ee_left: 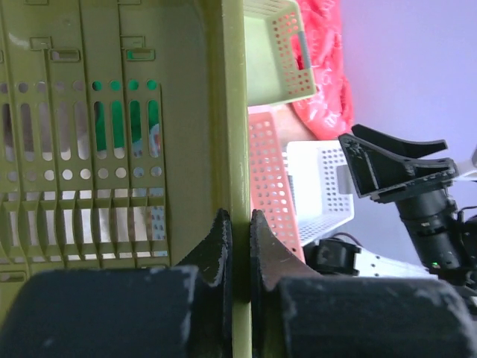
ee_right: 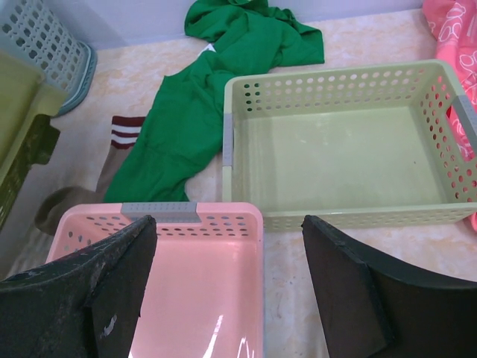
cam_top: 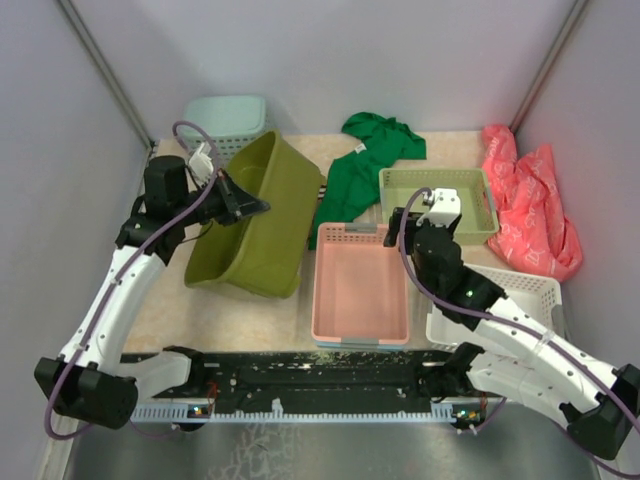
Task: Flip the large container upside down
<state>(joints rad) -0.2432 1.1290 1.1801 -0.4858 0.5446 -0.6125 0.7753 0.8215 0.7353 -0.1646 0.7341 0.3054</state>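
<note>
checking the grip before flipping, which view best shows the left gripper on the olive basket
Left wrist: the left gripper is close up, shut on the basket rim. The top view shows the whole basket tilted, the grip small. The right wrist catches only a sliver of basket at its left edge.

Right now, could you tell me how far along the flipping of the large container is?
Done: the left hand is shut on the rim of the large container. In hand: a tilt; its opening faces sideways. Left: the rest of the flip, base uppermost. The right hand hangs open.
</note>
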